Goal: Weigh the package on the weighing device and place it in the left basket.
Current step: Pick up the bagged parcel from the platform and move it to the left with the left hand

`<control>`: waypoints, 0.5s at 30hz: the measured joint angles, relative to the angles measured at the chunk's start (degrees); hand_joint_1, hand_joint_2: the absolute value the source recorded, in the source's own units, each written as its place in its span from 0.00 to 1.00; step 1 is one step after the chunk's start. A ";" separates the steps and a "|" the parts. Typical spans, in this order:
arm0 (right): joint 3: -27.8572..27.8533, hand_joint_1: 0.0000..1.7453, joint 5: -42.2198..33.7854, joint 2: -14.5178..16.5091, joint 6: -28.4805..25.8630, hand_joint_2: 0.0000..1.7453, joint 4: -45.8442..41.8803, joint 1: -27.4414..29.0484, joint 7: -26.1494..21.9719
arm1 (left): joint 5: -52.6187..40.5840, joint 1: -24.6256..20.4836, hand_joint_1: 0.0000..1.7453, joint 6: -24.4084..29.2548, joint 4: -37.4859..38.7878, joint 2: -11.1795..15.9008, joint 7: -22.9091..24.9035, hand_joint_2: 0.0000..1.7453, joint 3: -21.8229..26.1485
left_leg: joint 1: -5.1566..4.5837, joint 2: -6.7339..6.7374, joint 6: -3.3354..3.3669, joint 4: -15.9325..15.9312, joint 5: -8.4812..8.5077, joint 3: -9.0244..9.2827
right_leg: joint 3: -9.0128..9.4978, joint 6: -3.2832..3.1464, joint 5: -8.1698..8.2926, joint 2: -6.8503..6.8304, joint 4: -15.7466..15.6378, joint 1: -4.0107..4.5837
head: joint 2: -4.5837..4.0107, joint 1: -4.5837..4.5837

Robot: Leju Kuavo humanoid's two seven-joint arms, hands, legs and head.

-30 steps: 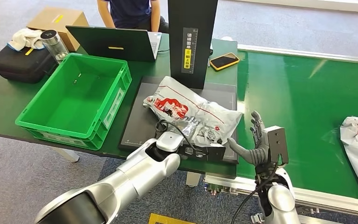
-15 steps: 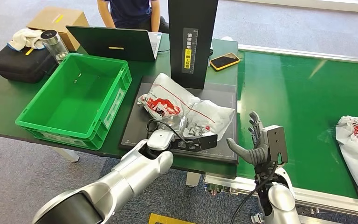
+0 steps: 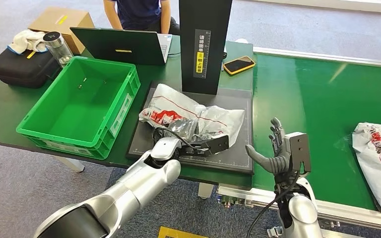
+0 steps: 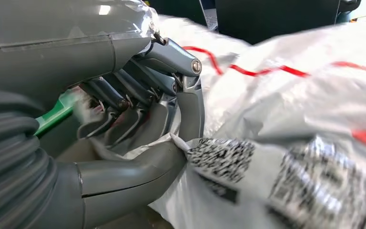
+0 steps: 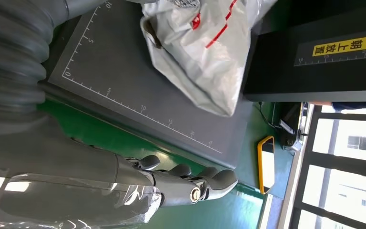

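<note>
At far left we see the green basket (image 3: 79, 106) on the table. Beside it, on the dark weighing device (image 3: 238, 153), lies the crumpled white package (image 3: 198, 116). Our left hand (image 3: 191, 144) grips its near edge, thumb and fingers (image 4: 124, 95) closed on the plastic. Further right, our right hand (image 3: 278, 151) hovers over the green conveyor belt (image 3: 327, 109), fingers spread, holding nothing.

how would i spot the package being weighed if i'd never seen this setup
Find the dark weighing device between the green basket and the conveyor belt. The package lies on it, gripped by the left hand; its twin on the belt lies untouched.
</note>
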 joint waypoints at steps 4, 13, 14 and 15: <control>-0.17 0.00 0.00 0.00 0.00 1.00 -0.02 0.00 0.00 | 0.01 0.08 1.00 0.09 0.00 0.03 -0.07 1.00 0.49 | 0.00 0.00 0.00 0.00 0.00 0.00 | 0.00 0.00 0.00 0.00 0.00 0.00 | 0.01 0.00; -0.71 0.00 0.00 0.07 0.13 1.00 -0.02 -0.03 0.00 | 0.79 0.59 1.00 10.77 -0.06 0.17 -3.36 1.00 1.78 | 0.00 0.00 0.00 0.00 0.00 0.00 | -0.01 0.00 0.00 0.00 0.00 0.00 | 0.00 0.00; -0.83 0.00 0.00 0.07 0.15 1.00 -0.03 -0.04 0.00 | 1.14 0.59 1.00 14.24 -0.15 0.31 -4.30 1.00 2.34 | 0.00 0.00 0.00 0.00 0.00 0.00 | -0.01 0.00 0.00 0.00 0.00 0.00 | 0.00 -0.01; -0.95 0.00 0.00 0.07 0.16 1.00 -0.08 -0.04 0.01 | 1.58 0.56 1.00 17.73 -0.31 0.52 -5.25 1.00 3.02 | 0.00 0.00 0.00 0.00 0.00 0.00 | -0.01 0.00 0.00 0.00 0.00 0.00 | 0.00 0.00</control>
